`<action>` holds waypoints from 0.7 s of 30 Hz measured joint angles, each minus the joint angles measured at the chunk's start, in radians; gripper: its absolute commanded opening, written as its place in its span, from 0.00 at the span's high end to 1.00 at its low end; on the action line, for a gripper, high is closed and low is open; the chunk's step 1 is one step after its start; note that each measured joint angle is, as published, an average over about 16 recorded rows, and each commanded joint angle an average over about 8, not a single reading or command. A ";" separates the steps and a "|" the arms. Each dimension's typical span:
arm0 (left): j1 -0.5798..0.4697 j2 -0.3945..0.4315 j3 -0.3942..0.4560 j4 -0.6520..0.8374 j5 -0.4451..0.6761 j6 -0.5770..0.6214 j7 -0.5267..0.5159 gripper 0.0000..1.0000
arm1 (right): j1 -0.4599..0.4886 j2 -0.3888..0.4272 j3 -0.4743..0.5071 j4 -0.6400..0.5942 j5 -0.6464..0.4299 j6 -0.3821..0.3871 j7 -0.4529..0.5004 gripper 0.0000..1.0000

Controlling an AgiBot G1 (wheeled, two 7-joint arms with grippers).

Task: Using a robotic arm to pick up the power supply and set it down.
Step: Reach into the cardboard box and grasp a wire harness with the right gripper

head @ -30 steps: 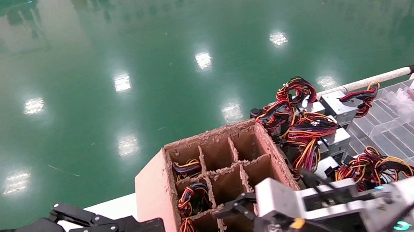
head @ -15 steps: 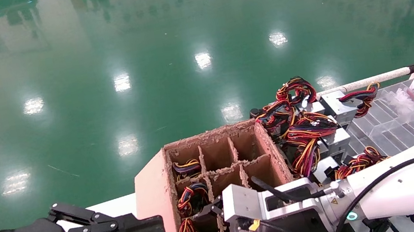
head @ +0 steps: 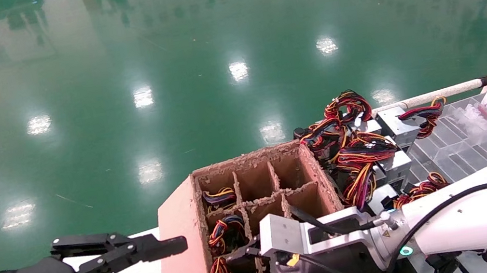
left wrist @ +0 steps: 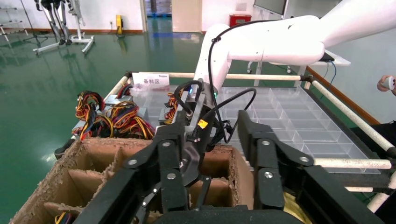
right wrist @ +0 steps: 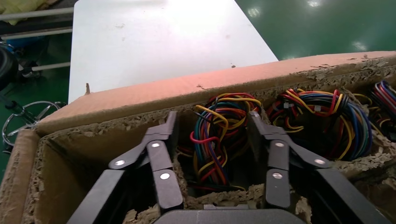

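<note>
The power supply's wire bundle [right wrist: 215, 140] lies between the right pincer's [right wrist: 212, 130] spread fingers.

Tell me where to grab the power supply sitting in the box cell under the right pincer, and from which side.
Come straight down from above: the cardboard box walls close off every other side. The right pincer hangs open astride the power supply's wire bundle, the only part showing; its metal body is hidden, so probably grip the bundle low. The left pincer waits open beside the box.
</note>
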 measured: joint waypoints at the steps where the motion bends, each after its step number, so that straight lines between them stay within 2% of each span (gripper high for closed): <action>1: 0.000 0.000 0.000 0.000 0.000 0.000 0.000 0.06 | 0.001 0.000 -0.001 -0.001 -0.002 0.002 0.000 1.00; 15: 0.000 0.000 0.000 0.000 0.000 0.000 0.000 0.05 | 0.000 0.005 -0.004 -0.016 -0.008 0.001 0.004 1.00; 21: 0.000 0.000 0.000 0.000 0.000 0.000 0.000 0.01 | 0.000 0.012 0.004 -0.026 0.009 -0.011 0.002 1.00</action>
